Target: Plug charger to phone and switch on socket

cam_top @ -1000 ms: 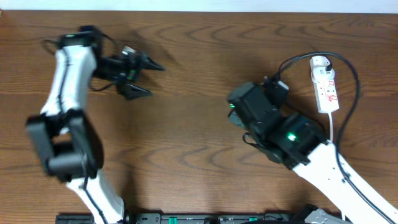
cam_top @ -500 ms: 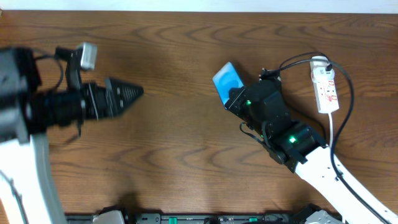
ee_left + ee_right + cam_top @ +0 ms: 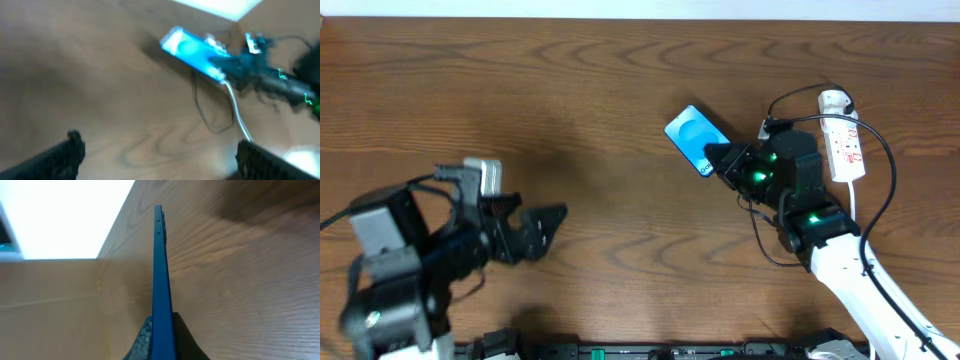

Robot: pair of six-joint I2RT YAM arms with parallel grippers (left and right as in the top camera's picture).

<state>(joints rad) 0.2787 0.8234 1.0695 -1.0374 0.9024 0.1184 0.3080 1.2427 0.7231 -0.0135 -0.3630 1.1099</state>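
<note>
Currently held: the phone (image 3: pixel 688 133), pinched at one end by my right gripper (image 3: pixel 718 157), jaws drawn narrow on its two faces
Phone location: right of centre above the table (image 3: pixel 620 90), near the socket (image 3: pixel 843 140) on its left; lifted clear of the wood
Left gripper (image 3: pixel 544 228): spread wide, empty, well apart at front left
Charger (image 3: pixel 893 160): thin black cable looping round the socket; connector tip not found in any view
Step in hand, my judgement: steady the phone for plugging; grip firm and level, port end kept clear of my fingers, left moving quickly, still empty
Right wrist only: phone edge-on, side buttons showing, fingers (image 3: pixel 142 342) on either side
Overhead only: cable run, socket's red marks
Left wrist only: blurred, screen far ahead between my open tips
</note>
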